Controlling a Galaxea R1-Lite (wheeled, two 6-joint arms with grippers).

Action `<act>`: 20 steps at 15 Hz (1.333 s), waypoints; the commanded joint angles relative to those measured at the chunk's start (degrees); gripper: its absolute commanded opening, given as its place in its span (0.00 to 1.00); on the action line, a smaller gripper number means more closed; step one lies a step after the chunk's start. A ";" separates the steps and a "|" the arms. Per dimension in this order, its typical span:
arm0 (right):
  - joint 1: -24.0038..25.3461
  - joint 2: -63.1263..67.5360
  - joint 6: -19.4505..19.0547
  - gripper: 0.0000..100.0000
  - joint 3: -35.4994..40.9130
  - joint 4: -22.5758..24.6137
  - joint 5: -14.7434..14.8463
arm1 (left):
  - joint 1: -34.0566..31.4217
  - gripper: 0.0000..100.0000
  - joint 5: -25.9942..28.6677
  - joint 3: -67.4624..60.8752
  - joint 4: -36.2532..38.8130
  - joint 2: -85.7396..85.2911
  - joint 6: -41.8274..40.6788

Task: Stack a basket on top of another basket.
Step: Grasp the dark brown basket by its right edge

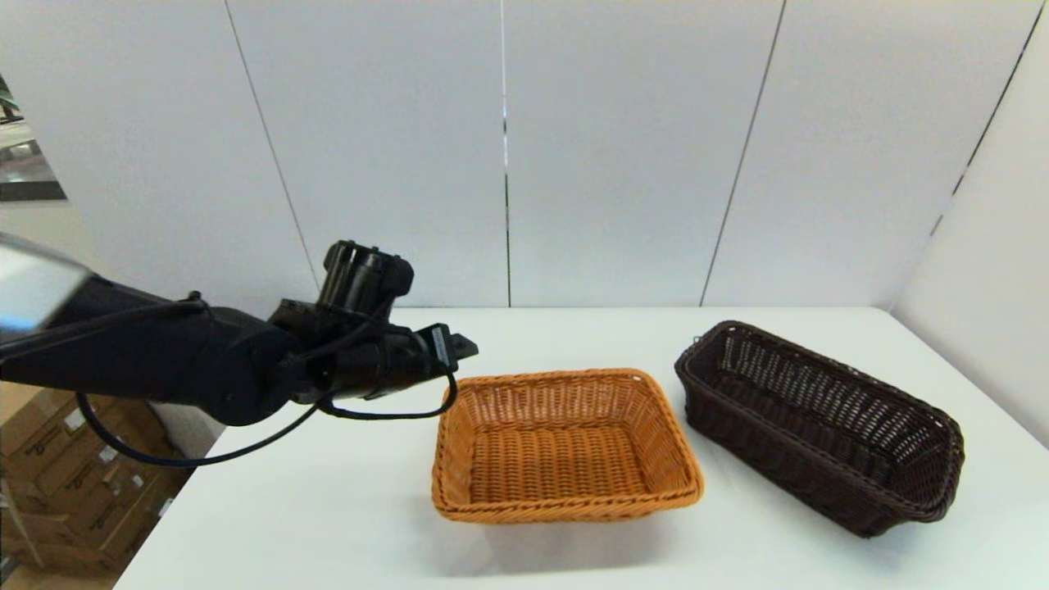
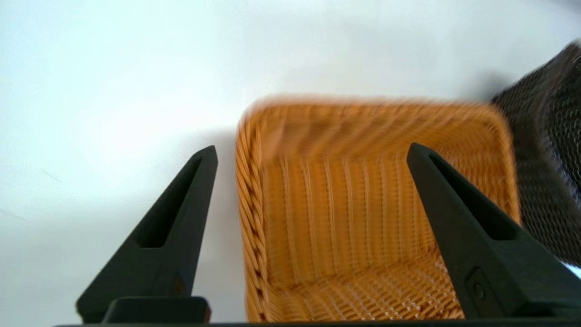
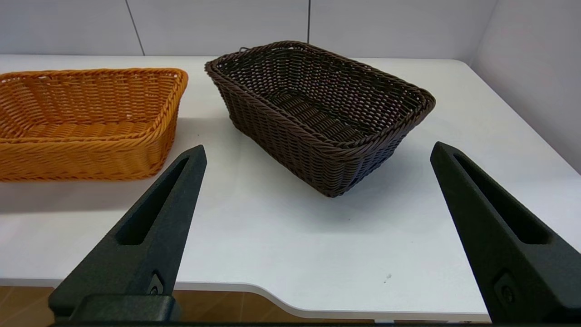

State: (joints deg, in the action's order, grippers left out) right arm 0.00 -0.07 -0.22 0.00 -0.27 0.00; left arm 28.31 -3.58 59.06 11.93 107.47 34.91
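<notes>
The dark brown basket (image 1: 819, 422) stands on the white table at the right, turned at an angle and empty. To its left, a small gap away, the orange basket (image 1: 565, 459) sits empty at the table's middle. My left gripper (image 1: 459, 348) hovers above the orange basket's far left corner. In the left wrist view the left gripper (image 2: 312, 151) is open, its fingers spread over the orange basket (image 2: 363, 204), touching nothing, with the dark basket (image 2: 549, 181) beside it. My right gripper (image 3: 318, 150) is open and empty, off the table's near edge, facing the dark basket (image 3: 317, 104).
White wall panels close off the back and right sides of the table (image 1: 328, 492). Cardboard boxes (image 1: 57, 492) sit on the floor past its left edge. The table's front edge (image 3: 272, 290) lies just ahead of the right gripper.
</notes>
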 commanded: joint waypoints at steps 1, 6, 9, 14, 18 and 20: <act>0.00 -0.01 -0.04 1.00 0.09 0.00 0.00 | -0.27 1.00 -13.20 -1.58 -0.07 -12.90 -9.25; 0.00 -0.01 -0.04 1.00 0.00 0.00 0.00 | -1.76 1.00 -19.36 -17.67 0.19 -35.93 -21.91; 0.00 0.07 -0.04 1.00 0.00 0.00 0.00 | -4.22 1.00 -22.34 -28.48 0.02 -47.79 -23.66; 0.00 0.07 -0.04 1.00 0.00 0.00 0.00 | -21.01 1.00 -18.83 -45.09 0.11 -62.12 -29.11; 0.00 0.07 -0.04 1.00 0.09 0.00 0.00 | -34.63 1.00 -9.78 -46.41 -4.55 -75.74 -36.41; 0.00 -0.01 -0.04 1.00 0.00 0.00 0.00 | -36.30 1.00 -5.38 -46.76 -7.45 -81.98 -37.20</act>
State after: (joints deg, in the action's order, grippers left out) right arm 0.00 -0.07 -0.24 0.00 -0.24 0.00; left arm -3.33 -14.71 13.12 8.23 36.41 0.02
